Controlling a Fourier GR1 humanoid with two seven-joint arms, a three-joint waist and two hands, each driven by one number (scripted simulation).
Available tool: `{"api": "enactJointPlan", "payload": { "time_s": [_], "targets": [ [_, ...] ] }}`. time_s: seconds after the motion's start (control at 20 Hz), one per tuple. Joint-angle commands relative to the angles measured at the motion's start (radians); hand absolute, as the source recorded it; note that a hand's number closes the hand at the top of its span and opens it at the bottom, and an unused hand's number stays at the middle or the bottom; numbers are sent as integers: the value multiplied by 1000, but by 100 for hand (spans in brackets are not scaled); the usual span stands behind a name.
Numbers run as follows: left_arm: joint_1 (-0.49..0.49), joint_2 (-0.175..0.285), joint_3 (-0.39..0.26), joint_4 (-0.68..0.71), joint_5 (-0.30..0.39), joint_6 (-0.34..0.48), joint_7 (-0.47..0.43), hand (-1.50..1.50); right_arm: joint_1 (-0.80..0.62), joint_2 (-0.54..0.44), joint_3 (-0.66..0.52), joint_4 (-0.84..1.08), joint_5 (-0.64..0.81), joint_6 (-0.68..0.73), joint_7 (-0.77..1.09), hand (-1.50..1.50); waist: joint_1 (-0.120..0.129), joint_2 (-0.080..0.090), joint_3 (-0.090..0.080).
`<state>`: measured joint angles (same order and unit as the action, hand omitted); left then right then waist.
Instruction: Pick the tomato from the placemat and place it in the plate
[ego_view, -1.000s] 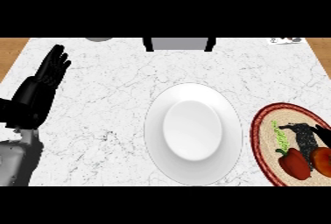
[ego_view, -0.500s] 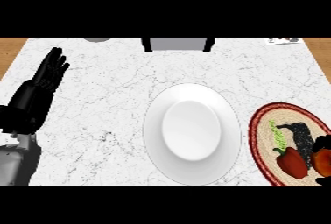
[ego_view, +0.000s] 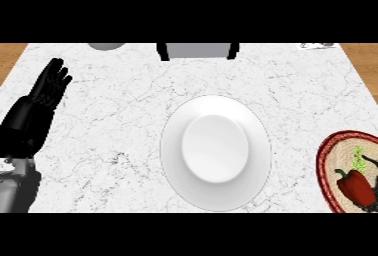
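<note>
1. Left hand (ego_view: 46, 97): I see it at the view's left edge over the marbled tabletop (ego_view: 111, 135). It is at rest with its fingers straight, pointing toward the far edge. It holds nothing and stands well apart from all task items.

2. Right hand (ego_view: 375, 197): only dark fragments show at the view's right edge, just beside the bell pepper. I cannot tell whether it is open or closed, nor whether it touches the bell pepper.

3. Bell pepper (ego_view: 354, 186): red, lying on the round woven placemat (ego_view: 328, 162), which the right edge cuts off. A green mark (ego_view: 359, 159) shows on the mat just beyond the bell pepper.

4. Plate (ego_view: 215, 152): white, at the tabletop's centre, between the two hands and near the placemat but not touching it. Nothing lies in it.

5. Far edge: a grey block (ego_view: 198, 50) between dark sides.
</note>
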<state>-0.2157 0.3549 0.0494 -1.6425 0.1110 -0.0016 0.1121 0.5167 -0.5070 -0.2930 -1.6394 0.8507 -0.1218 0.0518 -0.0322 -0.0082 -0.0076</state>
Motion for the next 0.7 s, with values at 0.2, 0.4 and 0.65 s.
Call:
{"api": "enactJointPlan", "payload": {
  "time_s": [0.2, 0.4, 0.65],
  "targets": [
    [20, -6, 2, -1, -12, -19, -21, 0, 253, 120, -27, -480, -111, 43, -14, 150, 7, 4, 6],
    [6, -21, 2, 20, -10, -16, -34, 0, 225, 161, 42, -679, -182, 64, -35, 150, 9, 3, 5],
    [-11, -24, 3, 16, -10, -17, -15, 0, 246, 238, 144, -869, -249, 109, -9, 150, 16, 5, 6]
  ]
}}
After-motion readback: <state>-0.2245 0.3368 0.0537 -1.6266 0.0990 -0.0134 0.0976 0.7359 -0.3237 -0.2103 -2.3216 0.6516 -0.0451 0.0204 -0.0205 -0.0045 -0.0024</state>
